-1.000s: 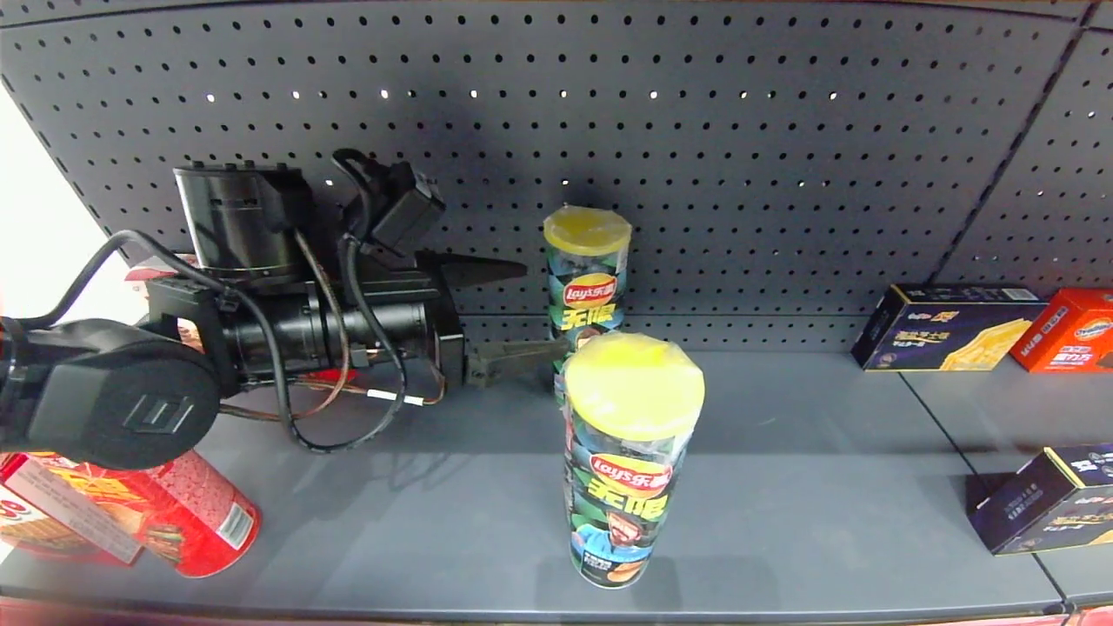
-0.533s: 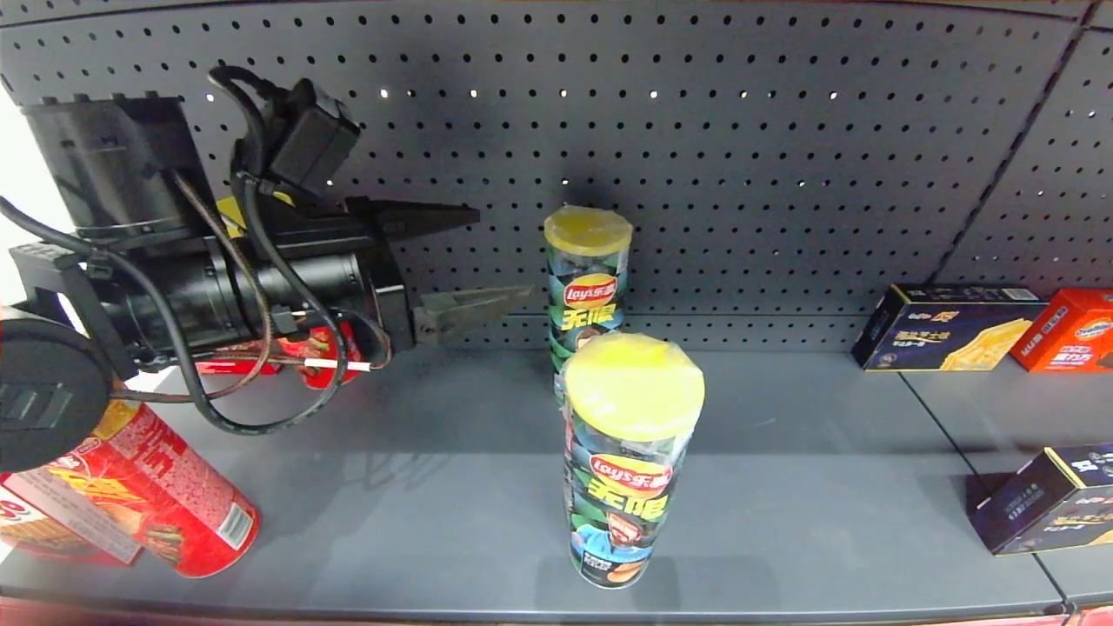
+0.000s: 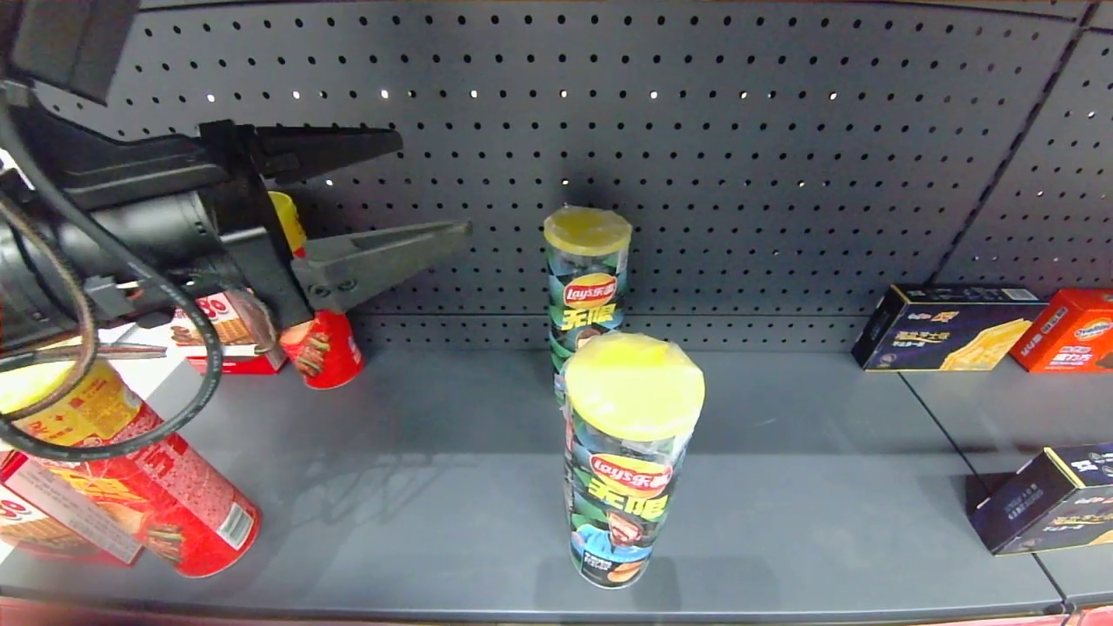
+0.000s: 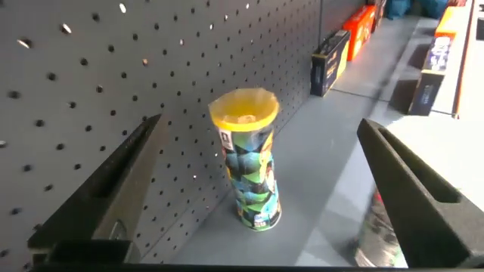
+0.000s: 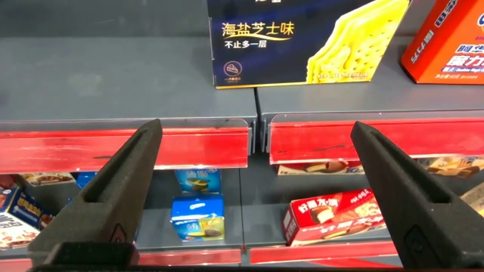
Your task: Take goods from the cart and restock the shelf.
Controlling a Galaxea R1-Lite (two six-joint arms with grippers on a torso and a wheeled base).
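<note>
Head view | front can point(image 3: 628, 461), rear can point(image 3: 588, 278) upright on shelf point(image 3: 417, 487), yellow lids, red-logo labels | left pincer point(image 3: 435, 181) open, empty, apart to their left | right pincer point(image 5: 255, 128) open, empty, before boxes point(image 5: 302, 38)

Left gripper point(image 3: 426, 184): at 10 o'clock above the shelf point(image 3: 826, 496), jaws apart, nothing between them.
Front chip can point(image 3: 630, 461): upright, centre.
Rear chip can point(image 3: 587, 278): upright at its 12 o'clock, by the pegboard point(image 3: 739, 156).
Red can point(image 3: 187, 509): upright at 8 o'clock.
Orange box point(image 3: 1074, 329): 3 o'clock.
</note>
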